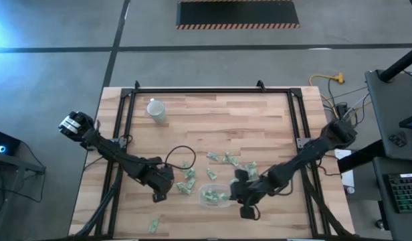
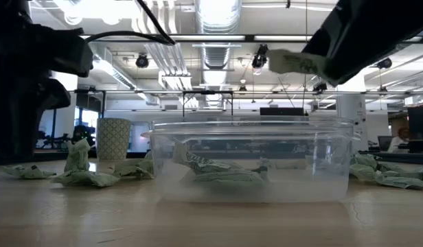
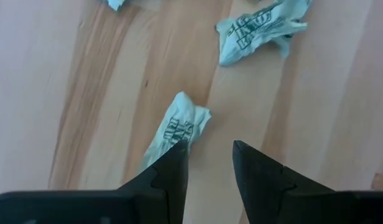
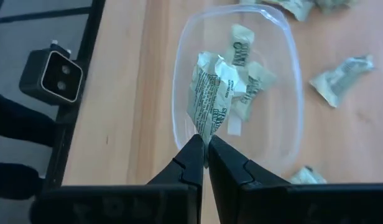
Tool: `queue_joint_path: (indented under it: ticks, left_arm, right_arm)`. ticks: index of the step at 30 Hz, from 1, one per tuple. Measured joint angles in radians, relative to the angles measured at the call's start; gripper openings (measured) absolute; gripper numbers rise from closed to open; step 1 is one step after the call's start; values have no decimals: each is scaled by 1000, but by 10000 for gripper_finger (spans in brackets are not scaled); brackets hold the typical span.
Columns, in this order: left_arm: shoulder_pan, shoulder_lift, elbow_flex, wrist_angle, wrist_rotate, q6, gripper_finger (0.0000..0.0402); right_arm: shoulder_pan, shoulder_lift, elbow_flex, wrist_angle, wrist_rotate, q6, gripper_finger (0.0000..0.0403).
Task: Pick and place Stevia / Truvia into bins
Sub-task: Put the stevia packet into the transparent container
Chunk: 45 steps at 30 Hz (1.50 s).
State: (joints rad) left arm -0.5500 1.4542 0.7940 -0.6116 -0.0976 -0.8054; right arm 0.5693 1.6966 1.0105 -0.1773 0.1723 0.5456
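The clear plastic bin point(image 1: 216, 195) point(image 2: 253, 161) sits near the table's near edge and holds a few green-and-white sachets point(image 4: 244, 53). My right gripper point(image 4: 206, 140) point(image 1: 235, 194) hovers over the bin's right end, shut on one crumpled sachet point(image 4: 211, 93) point(image 2: 294, 63). My left gripper point(image 3: 209, 148) point(image 1: 159, 194) is open and low over the table, left of the bin. A crumpled sachet point(image 3: 179, 124) lies on the wood at one of its fingertips. More sachets point(image 1: 226, 159) lie scattered on the table. My right gripper pinches the sachet by its lower end point(image 4: 207, 132) between both fingers. The sachet is lifted clear and sticks out past the fingertips over the bin's inside. My left gripper has the table sachet's near end point(image 3: 170, 144) at one fingertip; whether they touch I cannot tell.
A white patterned cup point(image 1: 156, 109) point(image 2: 114, 138) stands toward the far left of the table. Loose sachets lie left of the bin point(image 1: 186, 182), beyond it point(image 1: 249, 167) and near the near edge point(image 1: 154, 225). A black frame point(image 1: 213, 90) borders the table.
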Motion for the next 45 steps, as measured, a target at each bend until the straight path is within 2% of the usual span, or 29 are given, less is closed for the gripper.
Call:
queue_joint_path:
  ticks: [4, 11, 20, 26, 30, 34, 39, 45]
  left_arm:
    - [-2, -1, 0, -35, 0, 0, 109]
    - [-2, -2, -4, -92, 10, 3, 109]
    - [-2, -2, -13, -86, 6, 66, 109]
    - [-2, -2, -16, -58, -104, 90, 109]
    - [-1, -2, -18, -23, -125, 142, 109]
    - [-1, -2, -35, 36, -91, 165, 109]
    - [-1, -2, -108, 155, -22, 166, 109]
    - [-1, -5, -144, 194, -21, 112, 109]
  right_arm:
    - [-19, 41, 30, -9, -19, -8, 13]
    - [-19, 19, 42, -9, -19, -64, 22]
    - [-27, 14, 28, -7, -17, -51, 106]
    - [-27, 6, 29, -8, -17, -28, 136]
    - [-24, -27, 29, -49, -17, -9, 139]
    - [-16, -86, 29, -128, -21, 4, 132]
    - [-2, -182, 25, -244, -12, 39, 117]
    - [16, -289, 5, -318, 43, 100, 100]
